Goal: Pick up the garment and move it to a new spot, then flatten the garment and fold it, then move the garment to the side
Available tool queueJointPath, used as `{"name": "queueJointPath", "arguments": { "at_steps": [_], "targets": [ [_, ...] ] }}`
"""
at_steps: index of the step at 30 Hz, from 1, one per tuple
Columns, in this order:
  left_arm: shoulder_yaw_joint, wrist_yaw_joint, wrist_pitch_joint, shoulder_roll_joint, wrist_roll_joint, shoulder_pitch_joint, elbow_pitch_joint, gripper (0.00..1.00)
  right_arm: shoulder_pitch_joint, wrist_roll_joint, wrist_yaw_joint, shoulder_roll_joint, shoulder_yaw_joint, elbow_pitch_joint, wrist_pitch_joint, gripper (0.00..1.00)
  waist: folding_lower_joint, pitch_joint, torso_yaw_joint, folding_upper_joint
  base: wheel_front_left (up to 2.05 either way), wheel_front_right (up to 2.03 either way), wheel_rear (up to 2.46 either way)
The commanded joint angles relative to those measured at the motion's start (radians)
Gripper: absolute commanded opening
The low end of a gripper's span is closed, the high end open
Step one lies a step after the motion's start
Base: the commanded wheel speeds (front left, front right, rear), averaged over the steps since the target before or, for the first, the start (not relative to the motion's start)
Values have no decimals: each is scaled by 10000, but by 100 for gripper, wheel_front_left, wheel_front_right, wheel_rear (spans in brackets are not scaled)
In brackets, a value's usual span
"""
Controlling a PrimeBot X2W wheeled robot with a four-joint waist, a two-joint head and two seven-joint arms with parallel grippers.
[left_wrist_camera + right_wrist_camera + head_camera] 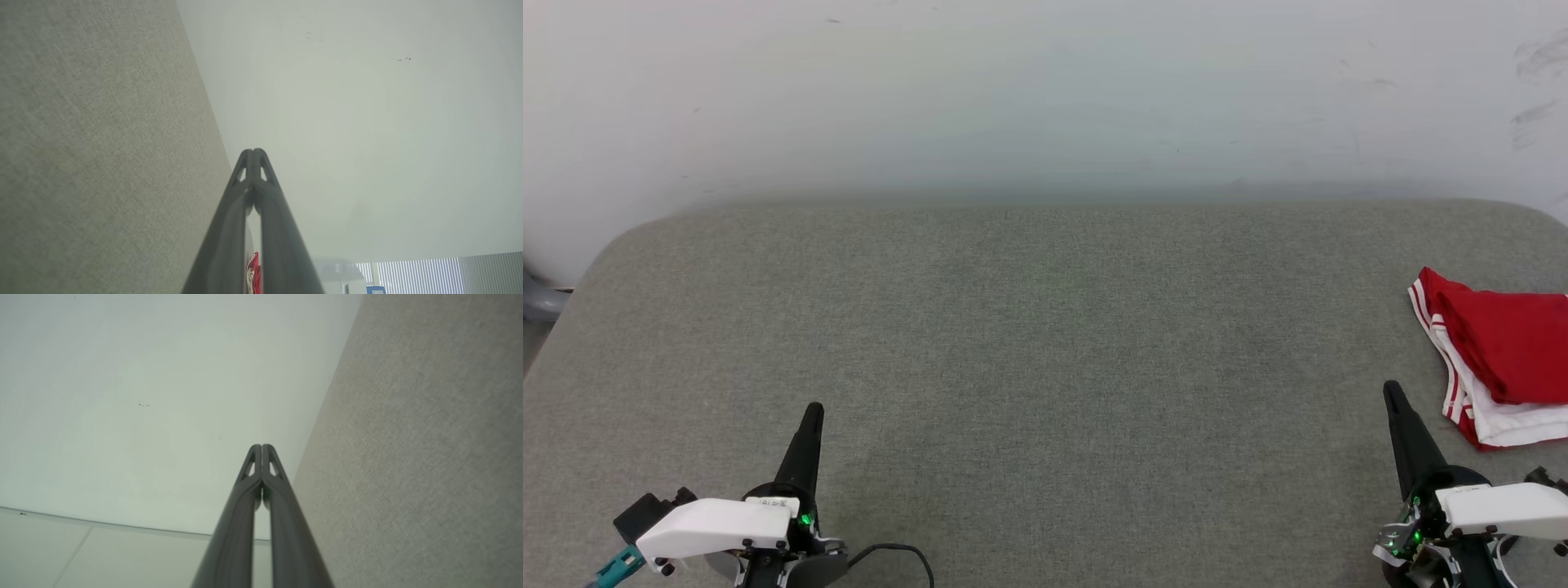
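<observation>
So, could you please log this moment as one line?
garment: folded, right edge of table | left tool: shut, empty | right tool: shut, empty, clear of garment

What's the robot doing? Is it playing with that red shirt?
Nobody is holding anything right now. The red and white garment lies bundled, seemingly folded, at the far right side of the grey padded table. The right gripper is just beside it, not touching it. The left gripper is far away on the other side. Both have their fingers pressed shut and empty. It looks like the shirt has been put aside, though I can't be sure.
</observation>
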Motion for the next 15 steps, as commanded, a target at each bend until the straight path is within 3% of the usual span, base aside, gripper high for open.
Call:
{"name": "queueJointPath", "arguments": {
  "at_steps": [1,15],
  "targets": [
    [40,-66,84,-5,-242,-223,4,0,-195,248,-2,-6,-21,15,75,0,0,10,-4,0,0,0,0],
    [186,-154,338,-35,-1303,-393,114,0,-353,1235,-3,4,-67,120,339,0,0,84,-35,0,0,0,0]
  ]
}}
